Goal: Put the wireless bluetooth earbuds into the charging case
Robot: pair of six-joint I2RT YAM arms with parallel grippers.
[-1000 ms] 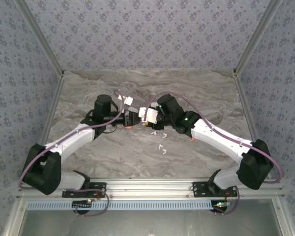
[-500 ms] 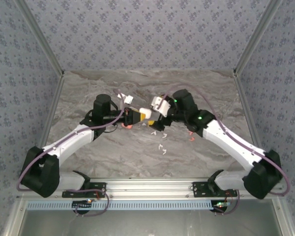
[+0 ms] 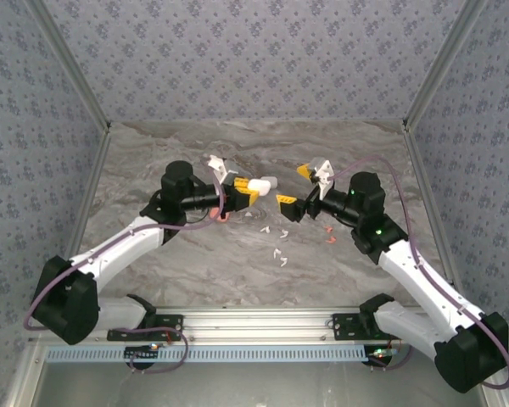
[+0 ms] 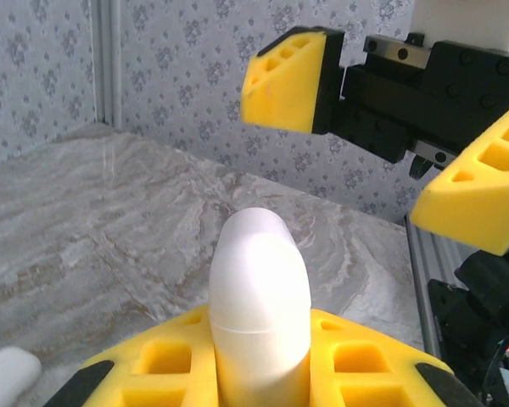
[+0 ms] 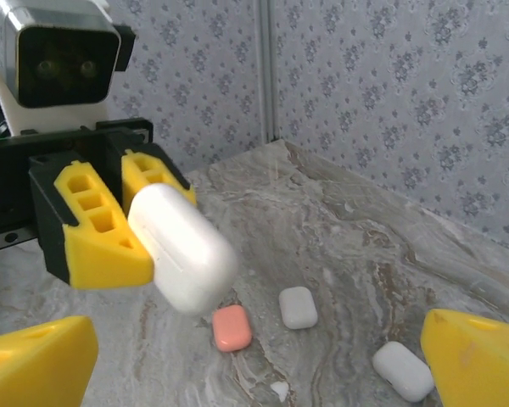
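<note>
Above marble table, left gripper hides charging case base.

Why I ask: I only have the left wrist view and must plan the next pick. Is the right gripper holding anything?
Observer: No. From the top, the right gripper is open and empty, facing the white case in the left gripper.
Operator: What lies below us?
Observer: The right wrist view shows a pink case beside a second white case on the table.
Operator: And the earbuds?
Observer: From the top, loose white earbuds lie on the table, nearer the arm bases than both grippers.
</note>
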